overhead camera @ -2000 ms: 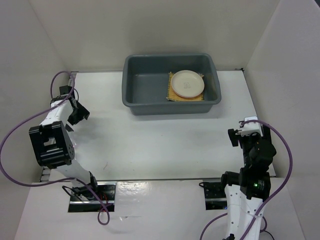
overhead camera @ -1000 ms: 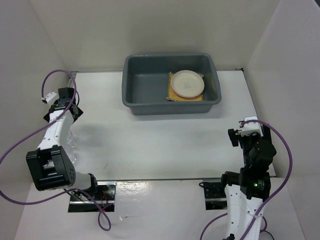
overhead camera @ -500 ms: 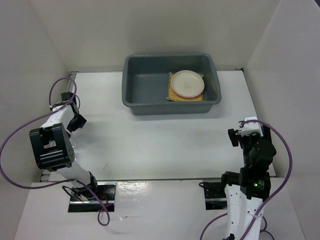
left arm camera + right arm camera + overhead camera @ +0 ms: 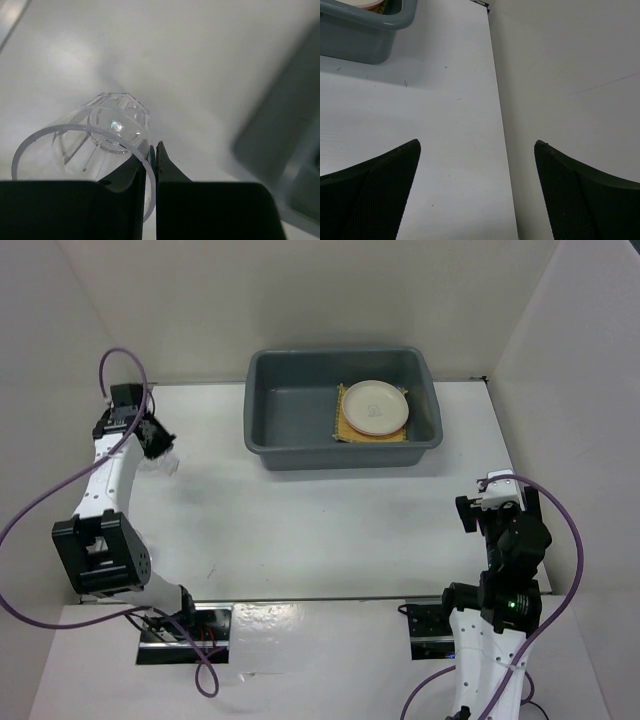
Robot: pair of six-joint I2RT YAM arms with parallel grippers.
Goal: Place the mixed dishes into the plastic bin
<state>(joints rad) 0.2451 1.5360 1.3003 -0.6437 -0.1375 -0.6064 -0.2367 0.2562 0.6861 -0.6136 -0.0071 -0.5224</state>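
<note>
We see one cup pinched at its rim by the left gripper, the right gripper idle with fingers spread wide, one bin off to the left gripper's right, one plate on one mat inside it

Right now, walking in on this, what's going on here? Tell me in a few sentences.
The left gripper has the small clear cup pinched by its rim, at the left side of the table, not yet in the grey plastic bin. Inside the bin, the cream plate already lies on the yellow woven mat. The right gripper hangs open near the table's right edge, holding nothing.
</note>
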